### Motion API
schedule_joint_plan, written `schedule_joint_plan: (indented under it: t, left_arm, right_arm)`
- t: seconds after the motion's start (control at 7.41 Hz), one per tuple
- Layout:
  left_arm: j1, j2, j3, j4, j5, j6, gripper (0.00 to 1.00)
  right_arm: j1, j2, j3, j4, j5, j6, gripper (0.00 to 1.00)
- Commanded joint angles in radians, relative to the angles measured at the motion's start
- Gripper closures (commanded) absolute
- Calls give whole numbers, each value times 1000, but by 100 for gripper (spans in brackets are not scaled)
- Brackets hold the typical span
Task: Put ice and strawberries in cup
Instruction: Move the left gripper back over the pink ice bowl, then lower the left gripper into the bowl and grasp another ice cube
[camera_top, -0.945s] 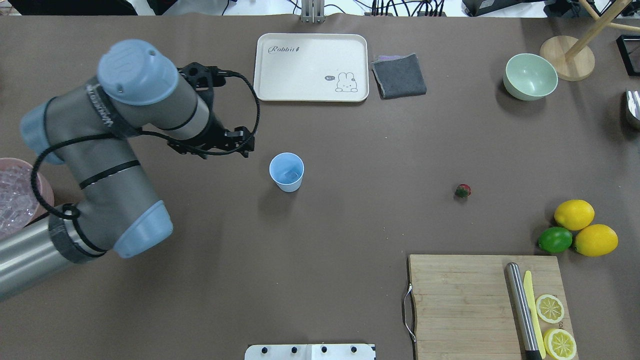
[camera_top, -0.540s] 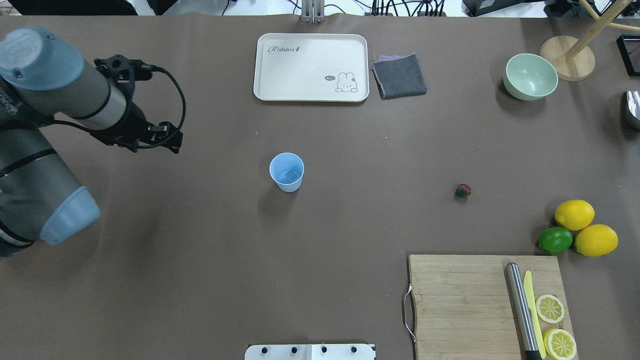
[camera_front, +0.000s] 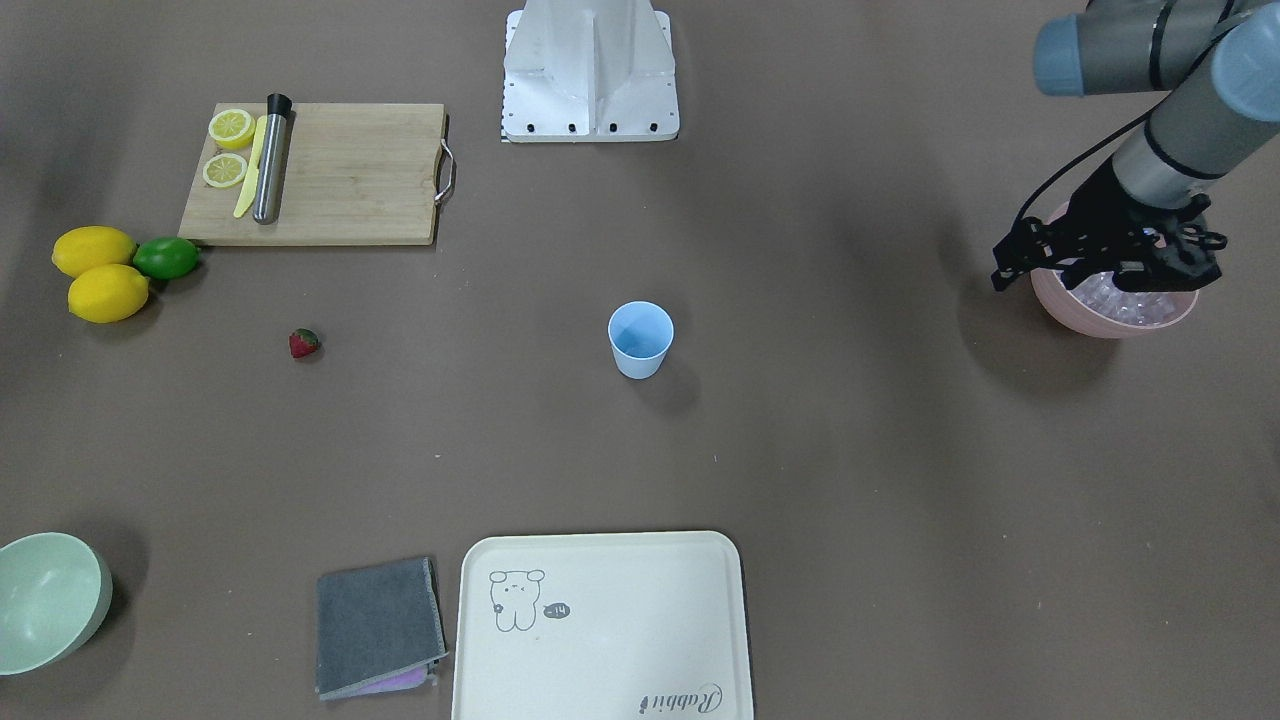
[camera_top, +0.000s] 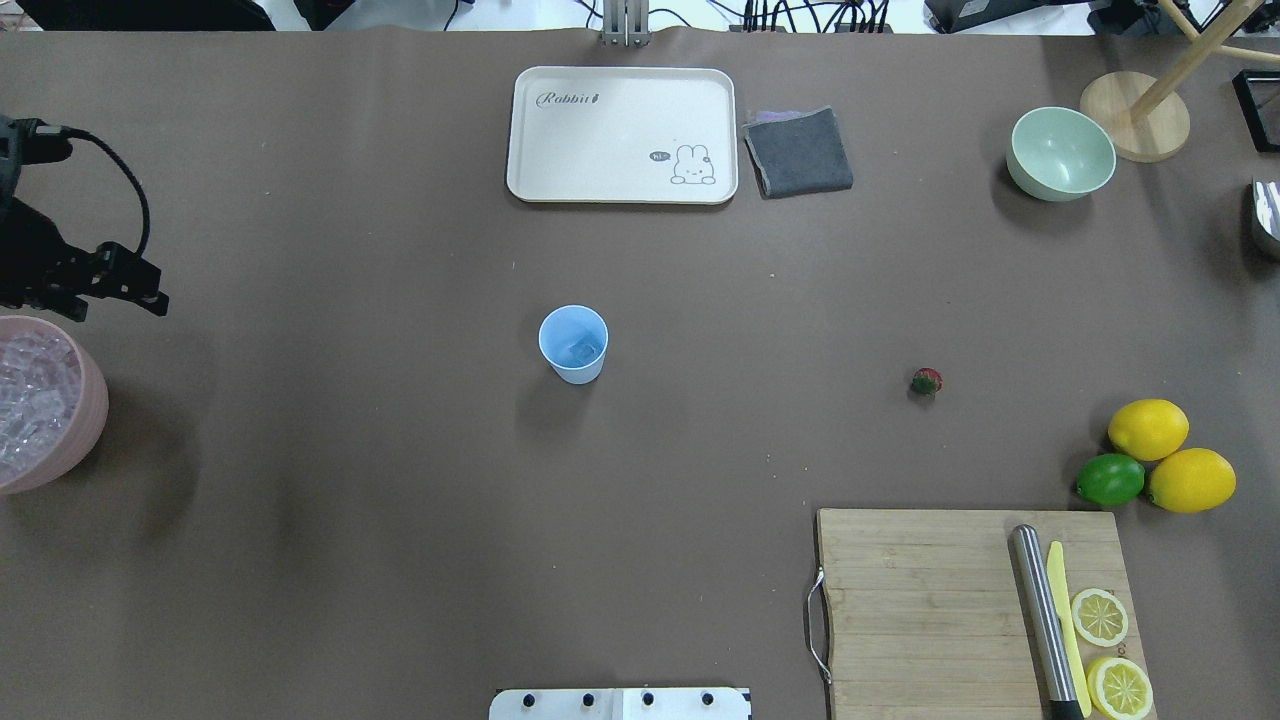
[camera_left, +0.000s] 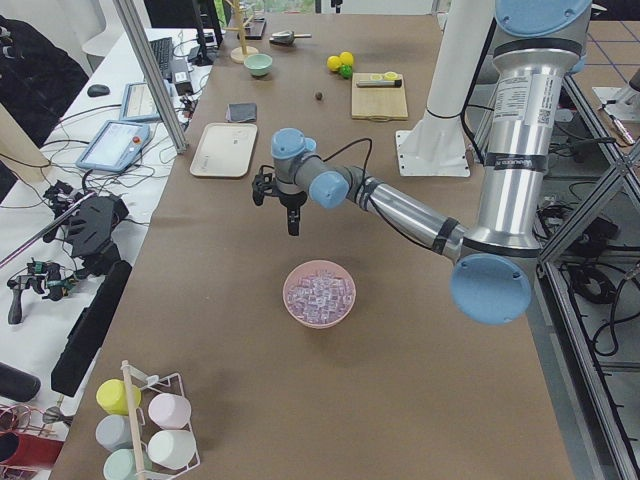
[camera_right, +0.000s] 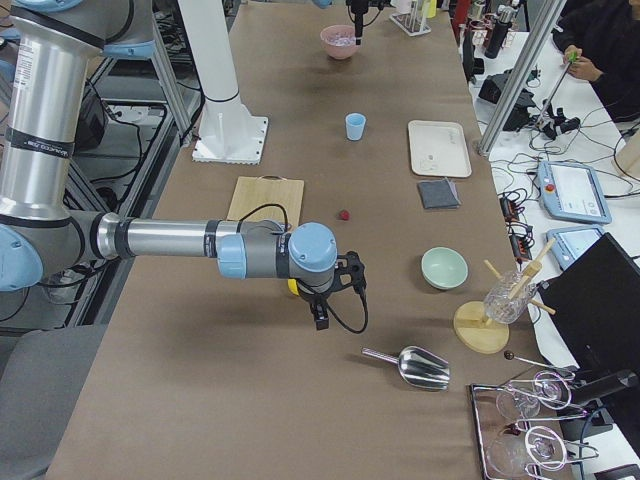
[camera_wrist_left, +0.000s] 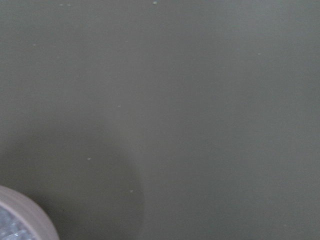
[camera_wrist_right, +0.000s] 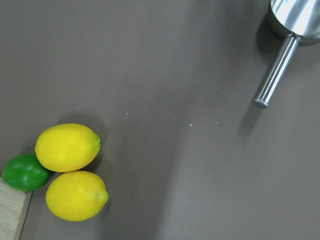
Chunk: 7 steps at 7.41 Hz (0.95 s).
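The light-blue cup (camera_top: 573, 345) stands upright near the middle of the brown table (camera_top: 400, 500), with what looks like 1 clear ice cube (camera_top: 582, 352) at its bottom. The rest of the ice (camera_top: 28, 395) fills the pink bowl (camera_top: 92, 420) at the table's left end, well apart from the cup. The left gripper (camera_left: 292, 228) hangs above the table near that bowl, fingers pointing down. They are apart, and its wrist camera shows only bare table and a bit of the bowl's rim in 1 corner. The strawberry (camera_top: 926, 381) lies on the table to the right of the cup, well apart from it, between the cup and the 2 lemons (camera_top: 1148, 428) that touch a lime (camera_top: 1110, 480). The right gripper (camera_right: 321, 320) hovers over the table's right end near a metal scoop (camera_right: 420, 368). It appears only in the side view, with its fingers apart. A wooden cutting board (camera_top: 930, 600) carries 2 lemon halves (camera_top: 1100, 617), a steel rod (camera_top: 1040, 610) and a yellow knife (camera_top: 1058, 590). Along the far edge lie a cream tray (camera_top: 600, 140), a grey cloth (camera_top: 798, 152) and a pale green bowl (camera_top: 1060, 152).
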Motion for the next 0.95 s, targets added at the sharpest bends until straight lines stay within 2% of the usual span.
schedule_joint_plan:
  t: [0.0, 0.27, 0.54, 0.81]
  left_arm:
    - [-14, 110, 20, -119, -21, -2, 10]
    - [-39, 245, 14, -224, -19, 70, 12]
    - [-40, 279, 31, -249, -19, 75, 18]
    - [-39, 265, 49, -253, -19, 31, 19]
  right_arm:
    - [-1, 0, 2, 0, 3, 1, 0]
    - [-1, 0, -1, -2, 3, 5, 0]
    - [1, 0, -1, 0, 3, 5, 0]
    - [1, 0, -1, 0, 3, 4, 0]
